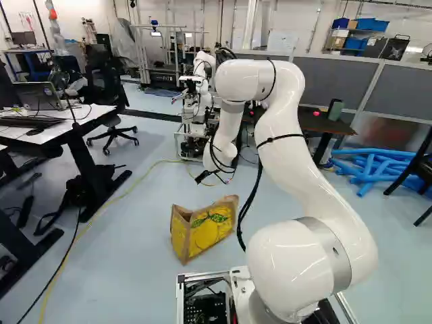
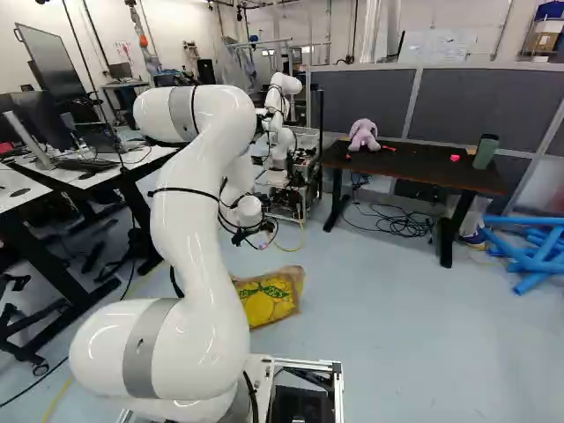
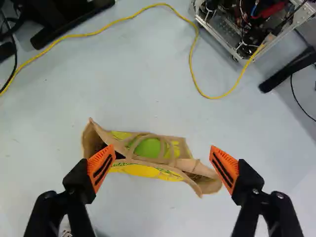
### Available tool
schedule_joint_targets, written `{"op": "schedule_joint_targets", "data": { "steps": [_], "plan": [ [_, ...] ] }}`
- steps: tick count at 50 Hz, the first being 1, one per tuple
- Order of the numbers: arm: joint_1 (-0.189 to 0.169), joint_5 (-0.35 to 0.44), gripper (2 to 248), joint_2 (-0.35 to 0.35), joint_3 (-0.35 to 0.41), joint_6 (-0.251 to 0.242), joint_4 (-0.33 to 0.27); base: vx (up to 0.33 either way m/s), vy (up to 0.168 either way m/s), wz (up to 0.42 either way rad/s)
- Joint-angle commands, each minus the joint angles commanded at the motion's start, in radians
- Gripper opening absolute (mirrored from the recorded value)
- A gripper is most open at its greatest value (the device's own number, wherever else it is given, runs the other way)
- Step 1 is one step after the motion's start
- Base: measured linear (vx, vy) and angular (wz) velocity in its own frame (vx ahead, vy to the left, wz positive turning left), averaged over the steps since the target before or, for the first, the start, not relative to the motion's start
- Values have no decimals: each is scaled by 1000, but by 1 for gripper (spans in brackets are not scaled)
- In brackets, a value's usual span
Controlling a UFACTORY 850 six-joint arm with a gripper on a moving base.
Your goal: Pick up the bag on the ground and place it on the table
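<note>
**My claw stands wide over the bag, holding nothing**

The floor [image 1: 128, 270] bears everything, the bag [image 1: 206, 229] included, which stands on it just ahead of my base. My arm [image 1: 290, 135] arches up and forward so that its wrist can point down at that bag, I judge, for a grasp from above.

Beyond, the dark table [image 2: 423, 167] is my likely goal: it has bare top between a plush toy [image 2: 363, 134] and a cup [image 2: 485, 152]. The white desk [image 1: 84, 115] carries computer gear, so I take it for a workplace. Another robot [image 2: 284, 84] stands near the dark table.

The bag looks creased but upright, its mouth gaping toward me. My claw [image 3: 163, 168] is spread wide, grips nothing and hangs above the bag, one orange pad [image 3: 101, 168] toward each end of it. That lines me up along its length; pinching the thin rim or the handles [image 3: 171, 148] may call for a wrist turn first. The handles arch over the mouth, handy for hooking, though they could fold away if pushed.

As for print, the bag's side shows yellow fruit with green leaves, and dark lettering runs by its rim; I leave the words unread.
</note>
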Motion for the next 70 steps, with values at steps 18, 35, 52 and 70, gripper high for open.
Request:
{"op": "schedule_joint_targets", "data": {
  "steps": [18,35,52,70],
  "plan": [
    [0,-7,247,-64,-42,-157,-5,0,0,0],
    [0,-51,247,-124,-83,-335,-28,0,0,0],
    [0,-129,247,-186,-127,-514,-49,0,0,0],
    [0,-214,247,-253,-178,-703,-69,0,0,0]
  ]
}}
